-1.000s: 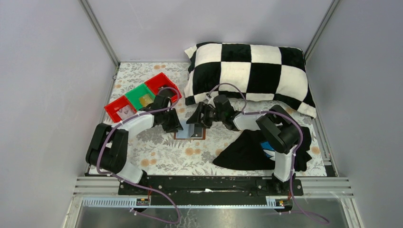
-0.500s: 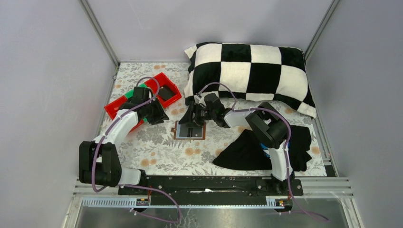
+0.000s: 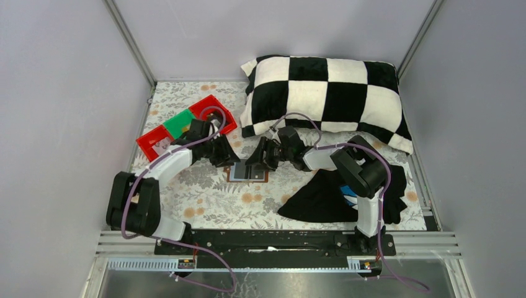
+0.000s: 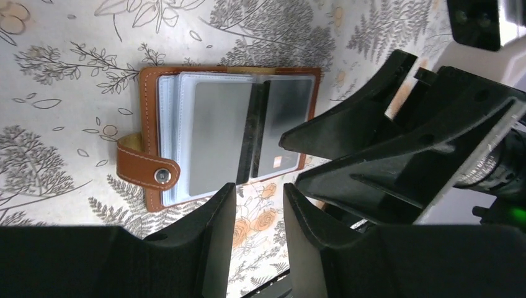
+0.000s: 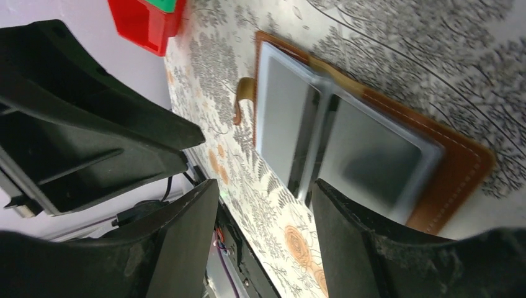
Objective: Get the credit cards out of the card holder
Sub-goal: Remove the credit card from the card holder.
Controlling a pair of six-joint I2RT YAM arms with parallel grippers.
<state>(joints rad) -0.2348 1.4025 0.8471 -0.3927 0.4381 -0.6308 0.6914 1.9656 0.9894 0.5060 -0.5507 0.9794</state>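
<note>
The card holder (image 3: pixel 247 174) lies spread open and flat on the flowered bench (image 3: pixel 205 200), with grey credit cards (image 4: pixel 217 139) in its clear pockets. The left tool (image 3: pixel 224 156) hangs just beside its far left corner, jaws partly apart and empty. The right tool (image 3: pixel 257 155) hangs at its far edge, jaws wider apart, gripping nothing.

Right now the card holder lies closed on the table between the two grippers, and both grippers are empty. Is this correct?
Not quite. The card holder is open, not closed: the left wrist view shows it spread flat, its inside facing up. The rest stands: it lies on the table between the left gripper and the right gripper, both empty.
</note>
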